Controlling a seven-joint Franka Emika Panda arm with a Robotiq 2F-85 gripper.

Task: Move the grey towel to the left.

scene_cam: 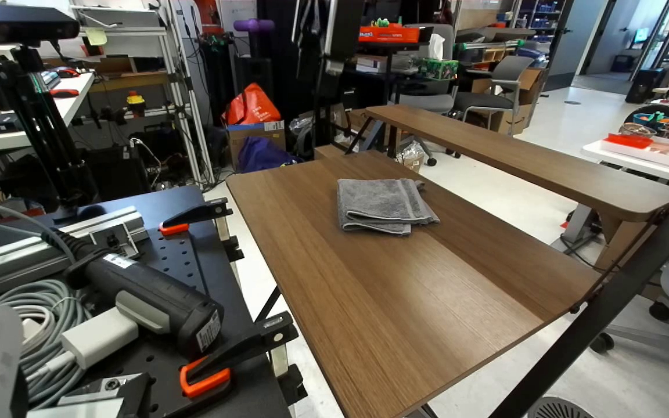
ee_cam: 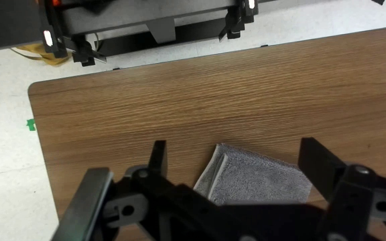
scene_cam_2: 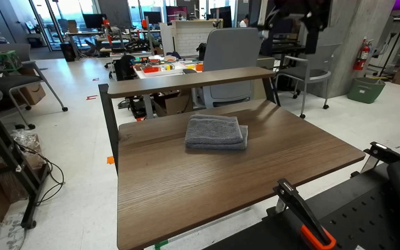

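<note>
The grey towel lies folded flat on the brown wooden table. In an exterior view it also shows as a folded grey cloth near the raised shelf, on the table. In the wrist view the towel is at the lower middle, its lower part hidden behind the gripper body. My gripper is open, its two black fingers spread wide with the towel seen between and below them. In an exterior view the gripper hangs at the top edge, high above the table. It holds nothing.
A raised wooden shelf runs along one long side of the table, also seen here. A black bench with orange-tipped clamps stands along the opposite side. A black handheld device and coiled cables lie on that bench.
</note>
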